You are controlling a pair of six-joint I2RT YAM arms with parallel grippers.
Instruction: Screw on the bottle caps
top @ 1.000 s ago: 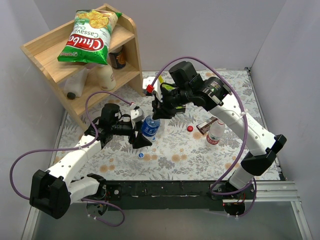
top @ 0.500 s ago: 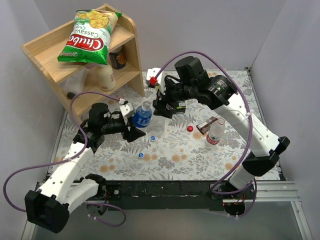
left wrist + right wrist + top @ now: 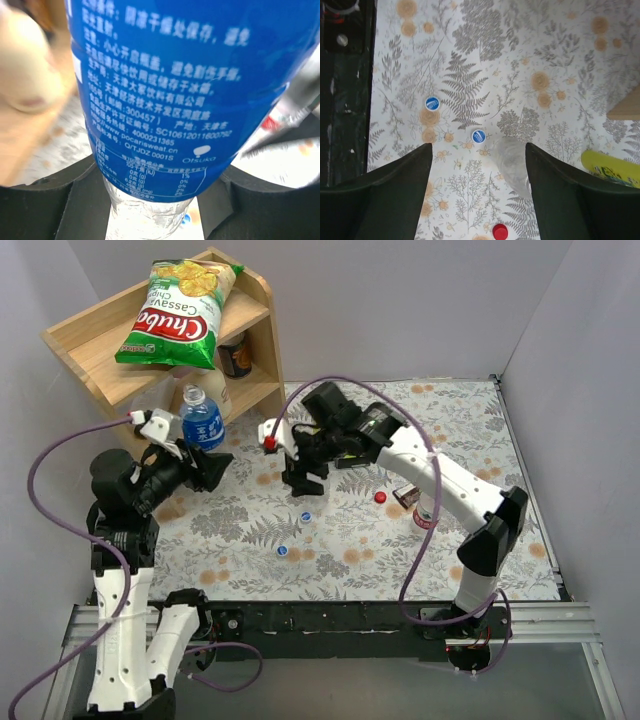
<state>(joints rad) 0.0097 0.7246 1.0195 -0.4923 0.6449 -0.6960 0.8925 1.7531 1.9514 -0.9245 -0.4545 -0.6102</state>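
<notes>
My left gripper is raised beside the shelf and shut on the blue-labelled bottle. That bottle fills the left wrist view, its clear base between my fingers. My right gripper hangs open over the table with nothing in it. Below it lie two blue bottle caps and a red one. The unlabelled clear bottle is close to my right finger. From above I see the blue caps, the red cap and the red-and-white bottle behind the right arm.
A wooden shelf stands at the back left with a chips bag on top and cream bottles inside. A yellow squeeze bottle lies behind the clear one. White walls enclose the table.
My left arm took the blue-labelled bottle from my right gripper and swung it left toward the shelf. My right gripper opened and moved left and lower over the loose caps.
</notes>
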